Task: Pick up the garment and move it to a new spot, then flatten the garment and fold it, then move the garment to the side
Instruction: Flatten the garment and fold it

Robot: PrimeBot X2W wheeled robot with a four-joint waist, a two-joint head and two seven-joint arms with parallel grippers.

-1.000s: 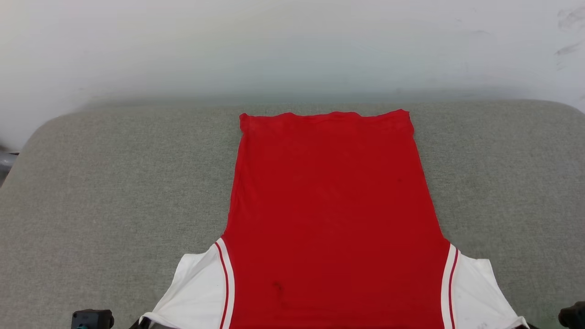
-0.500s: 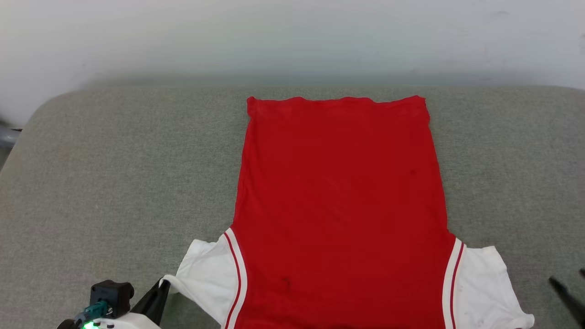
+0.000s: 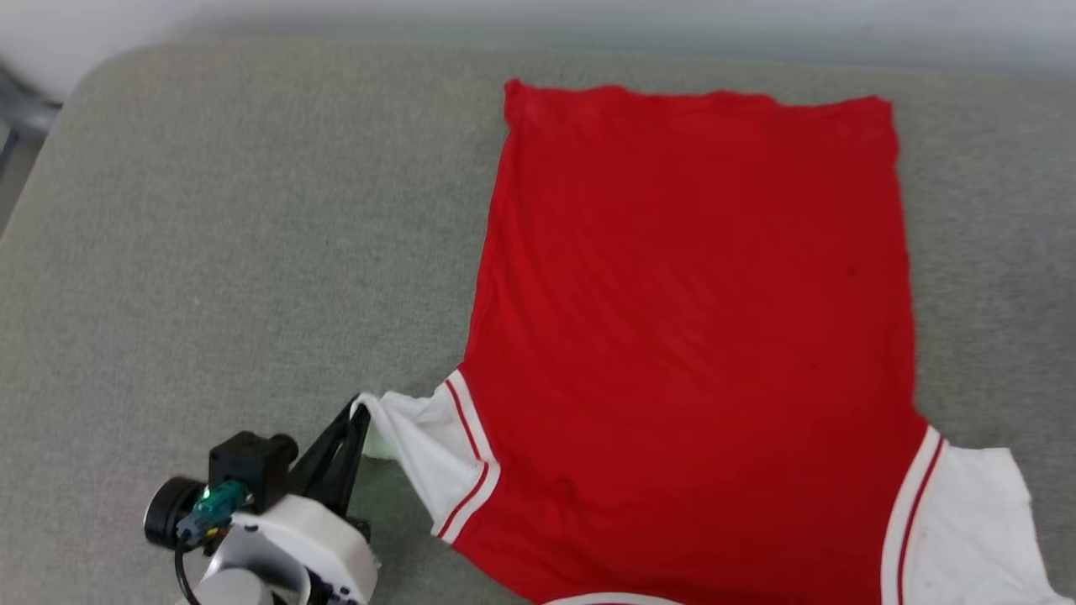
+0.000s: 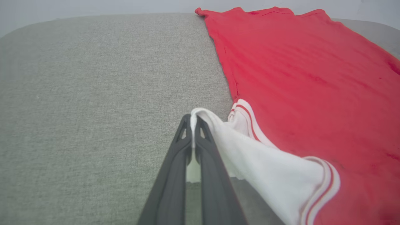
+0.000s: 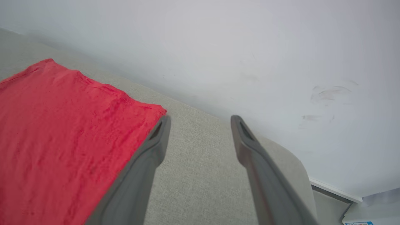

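In the head view, the left gripper has its two dark fingers pressed together on the outer edge of a white sleeve, lifting that edge off the grey padded surface. The garment spreads from the fingertips away to the gripper's right, red body flat on the surface, hem at the far end. The other white sleeve lies flat, well apart from the gripper, on the opposite side of the red body.

In the left wrist view, the left gripper is clamped on the sleeve, with a white fold pinched between the tips and draping down to the right. The garment stretches ahead and to the right of the fingers; bare grey surface lies to their left.

In the right wrist view, the right gripper is released, fingers spread wide with nothing between them. The garment lies to the left of the fingers, one red corner just beside the left fingertip. Grey surface sits below the gap, and a pale wall rises beyond.
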